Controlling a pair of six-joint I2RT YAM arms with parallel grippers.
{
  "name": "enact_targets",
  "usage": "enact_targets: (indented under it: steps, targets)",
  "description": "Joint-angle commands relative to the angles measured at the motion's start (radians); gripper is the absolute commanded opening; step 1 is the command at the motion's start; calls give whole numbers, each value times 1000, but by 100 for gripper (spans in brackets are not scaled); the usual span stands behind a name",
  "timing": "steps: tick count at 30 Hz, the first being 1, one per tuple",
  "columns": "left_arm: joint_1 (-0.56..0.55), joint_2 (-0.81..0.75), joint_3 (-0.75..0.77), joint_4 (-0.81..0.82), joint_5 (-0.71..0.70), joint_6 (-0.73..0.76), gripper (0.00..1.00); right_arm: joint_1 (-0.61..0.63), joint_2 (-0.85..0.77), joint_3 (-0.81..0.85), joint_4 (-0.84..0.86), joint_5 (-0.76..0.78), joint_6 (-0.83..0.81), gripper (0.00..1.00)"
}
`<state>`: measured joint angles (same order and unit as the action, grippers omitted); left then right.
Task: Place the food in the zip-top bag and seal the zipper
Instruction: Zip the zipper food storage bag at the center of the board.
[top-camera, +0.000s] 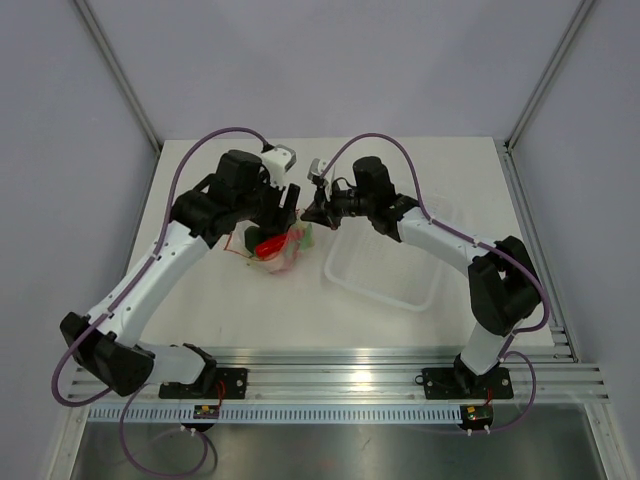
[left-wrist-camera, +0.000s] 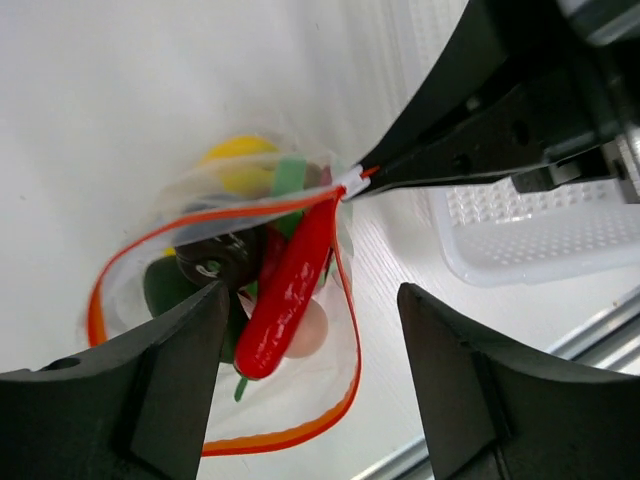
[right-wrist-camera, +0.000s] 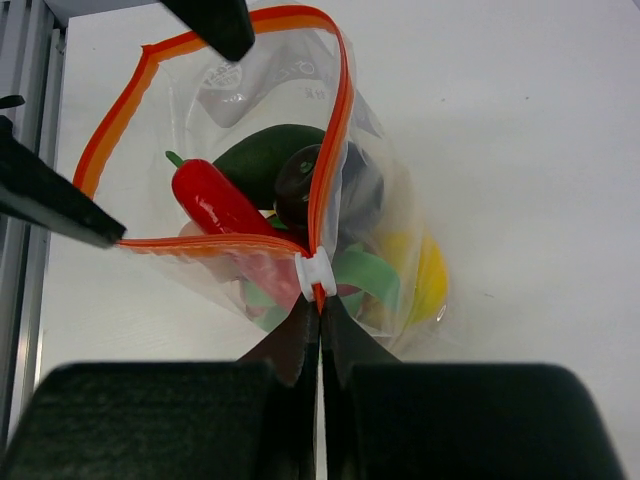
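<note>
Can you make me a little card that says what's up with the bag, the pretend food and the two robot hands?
Bag: small crinkly clear zip-top bag, mouth open
Inside: long red chilli, dark green avocado, dark round fruit, rounded yellow item
Zipper: orange-red strip, not sealed
Right gripper: shut on white slider
Left gripper: open, a finger on each side of the bag
Tray: rigid clear plastic tray, right of the bag

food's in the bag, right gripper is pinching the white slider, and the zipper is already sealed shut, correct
Not sealed. The right wrist view shows the zipper gaping in a wide loop, so the mouth of the bag is open. The rest holds: the food is inside, and the right gripper pinches the white slider.
</note>
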<state>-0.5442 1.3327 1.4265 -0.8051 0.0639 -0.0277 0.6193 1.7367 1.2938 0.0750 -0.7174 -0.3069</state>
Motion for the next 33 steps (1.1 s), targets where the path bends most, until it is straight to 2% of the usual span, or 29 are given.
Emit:
enact_targets:
  steps: [1,3,9,12,14,16,22,26,33]
  targets:
    - [4,-76,35,121,-29,99,72,3,-34,2,78,-36,15,0]
    - [3,-98,-7,186,86,214,73,3,-45,-2,75,-40,18,0]
    - [6,-138,-109,331,289,364,70,3,-65,-14,95,-60,48,0]
    - [7,-78,-72,293,352,417,53,3,-71,-16,98,-68,55,0]
    - [10,-21,-52,249,393,480,35,3,-74,-16,95,-76,57,0]
    - [15,3,-44,228,407,518,23,3,-80,-19,92,-77,57,0]
    - [47,10,-87,222,499,635,26,3,-97,-36,65,-73,39,0]
    - [61,22,-81,188,542,650,31,3,-101,-34,57,-77,32,0]
    - [72,68,-60,132,619,675,31,3,-98,-34,54,-86,34,0]
